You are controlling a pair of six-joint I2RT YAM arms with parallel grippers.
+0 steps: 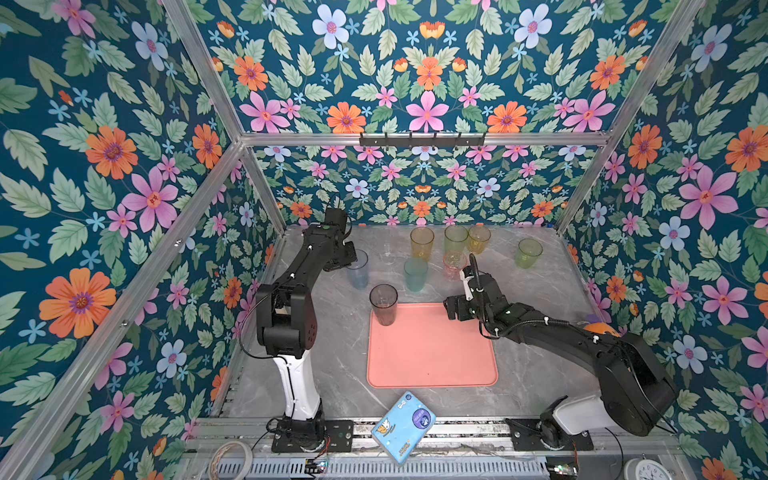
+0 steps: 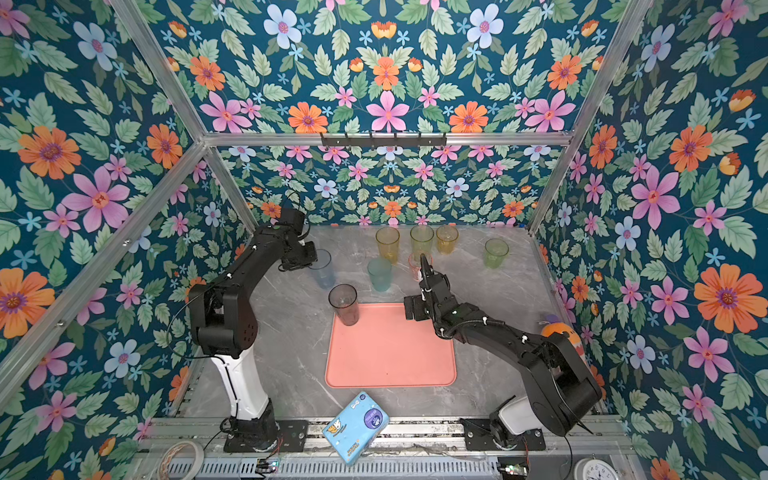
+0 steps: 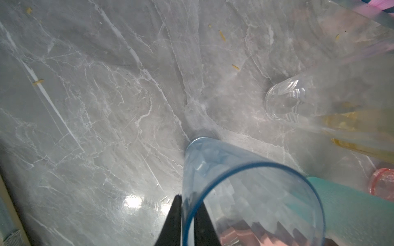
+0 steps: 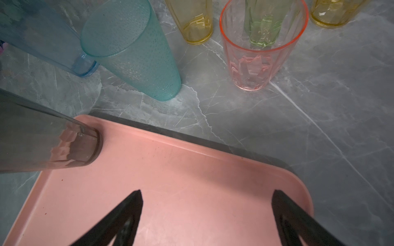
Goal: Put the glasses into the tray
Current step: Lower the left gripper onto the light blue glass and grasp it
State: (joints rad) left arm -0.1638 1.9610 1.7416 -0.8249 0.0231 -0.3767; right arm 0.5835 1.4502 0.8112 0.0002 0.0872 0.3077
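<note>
My left gripper [image 3: 188, 205] is shut on the rim of the pale blue glass [image 3: 215, 168], one finger inside and one outside. The glass's base is down at the marble top, left of the other glasses [image 1: 358, 272]. A smoky grey glass [image 1: 383, 303] stands in the far left corner of the salmon-pink tray [image 1: 432, 357]. Behind the tray stand a teal glass [image 1: 415, 274], a pink glass [image 4: 255, 61], a clear one [image 1: 388, 251] and several yellow-green and amber ones. My right gripper [image 4: 206, 191] hangs open and empty over the tray's far right corner.
A blue cartoon-print packet [image 1: 403, 426] lies at the table's front edge, just before the tray. An orange toy [image 1: 600, 328] sits by the right wall behind the right arm. A tape roll [image 1: 230, 459] and a clock [image 1: 648, 469] lie on the front rail.
</note>
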